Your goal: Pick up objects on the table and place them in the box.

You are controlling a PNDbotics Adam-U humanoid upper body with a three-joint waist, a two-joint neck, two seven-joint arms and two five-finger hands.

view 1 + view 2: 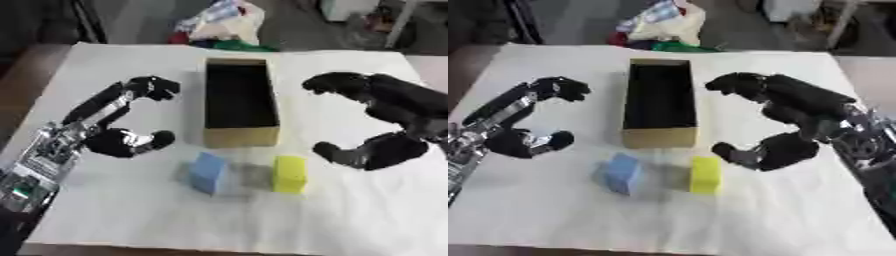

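Nearest lie two blocks with soft-looking faces on the white table cover [367, 220]: one blue block [208, 172] and one yellow block [290, 174], near each other, both just in front of the box's near end. Behind them stands one long, narrow cardboard box [241, 136], open-topped with a dark inside. Two black hands flank it, left hand [118, 141] and right hand [794, 125], each with thumb and fingers spread apart, grasping nothing.

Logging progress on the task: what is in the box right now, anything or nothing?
Empty, as far as visible: the box shows only dark interior. The blue block and yellow block both lie outside it.
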